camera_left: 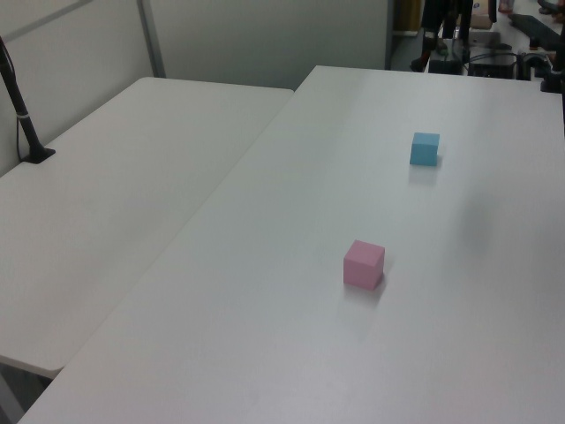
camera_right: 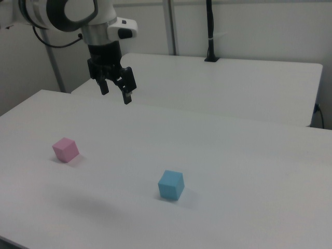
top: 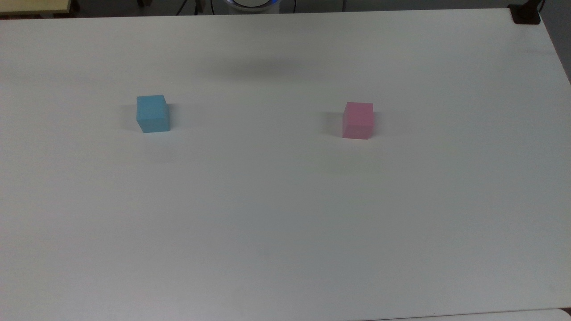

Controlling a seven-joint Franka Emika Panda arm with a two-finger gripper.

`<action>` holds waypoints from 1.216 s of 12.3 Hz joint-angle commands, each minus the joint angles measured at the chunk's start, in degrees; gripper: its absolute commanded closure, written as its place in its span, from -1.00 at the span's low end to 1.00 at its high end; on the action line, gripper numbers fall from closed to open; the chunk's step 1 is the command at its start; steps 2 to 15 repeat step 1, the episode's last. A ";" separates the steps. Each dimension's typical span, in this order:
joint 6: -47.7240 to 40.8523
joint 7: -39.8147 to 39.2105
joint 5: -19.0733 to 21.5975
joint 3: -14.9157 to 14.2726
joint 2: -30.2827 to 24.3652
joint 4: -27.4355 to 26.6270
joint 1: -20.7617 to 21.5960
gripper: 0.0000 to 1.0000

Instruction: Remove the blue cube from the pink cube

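The blue cube sits flat on the white counter, toward the top view's left, with nothing on it or against it. The pink cube rests on the same counter well apart from it, toward the top view's right, so the two are separate and neither is stacked on the other. In the left view the blue cube lies farther from the camera and the pink cube nearer; in the right view the blue cube is near the middle and the pink cube off to the right view's left. The pincer hangs high in the air above the counter in the right view, higher than both cubes and between them from side to side, touching neither; its two dark fingers point downward and stand spread apart with nothing between them. A second white table stands alongside the counter, with a black post at its far edge.
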 commanded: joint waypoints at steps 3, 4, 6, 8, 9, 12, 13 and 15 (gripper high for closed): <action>2.40 0.82 -1.49 -0.31 -0.02 -1.16 1.01 -1.00; 2.40 0.82 -1.49 -0.31 -0.02 -1.16 1.01 -1.00; 2.40 0.82 -1.49 -0.31 -0.02 -1.16 1.01 -1.00; 2.40 0.82 -1.49 -0.31 -0.02 -1.16 1.01 -1.00; 2.40 0.82 -1.49 -0.31 -0.02 -1.16 1.01 -1.00; 2.40 0.82 -1.49 -0.31 -0.02 -1.16 1.01 -1.00; 2.40 0.82 -1.49 -0.31 -0.02 -1.16 1.01 -1.00; 2.40 0.82 -1.49 -0.31 -0.02 -1.16 1.01 -1.00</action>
